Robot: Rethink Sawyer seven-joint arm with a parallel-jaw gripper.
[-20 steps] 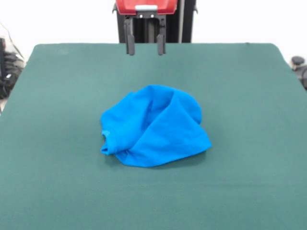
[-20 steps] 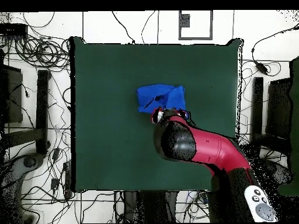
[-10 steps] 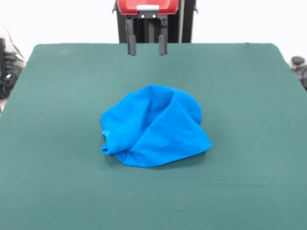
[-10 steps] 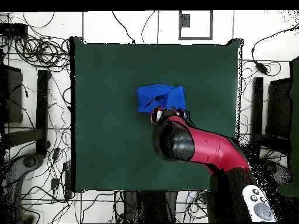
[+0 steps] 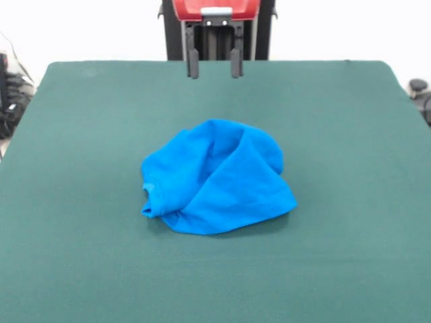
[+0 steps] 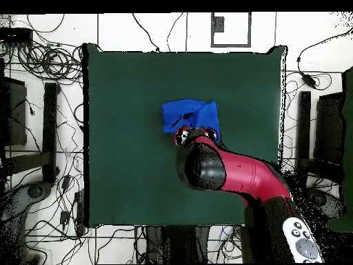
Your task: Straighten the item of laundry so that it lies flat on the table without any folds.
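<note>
Black two-fingered pincer (image 5: 215,66) hanging under a red housing at the far side of the large dark green felt-like tabletop (image 5: 350,134), fingers (image 5: 193,64) spread apart with a clear gap, holding nothing, pointing straight down, well above the felt. No readable writing or labels anywhere. From overhead, red and black arm (image 6: 234,172) reaching in from the lower right, its bulky end covering the near edge of the cloth. Bright blue thin plain T-shirt (image 5: 215,178) bunched in a rumpled mound near the tabletop's middle, folded over itself, apart from the pincer.
</note>
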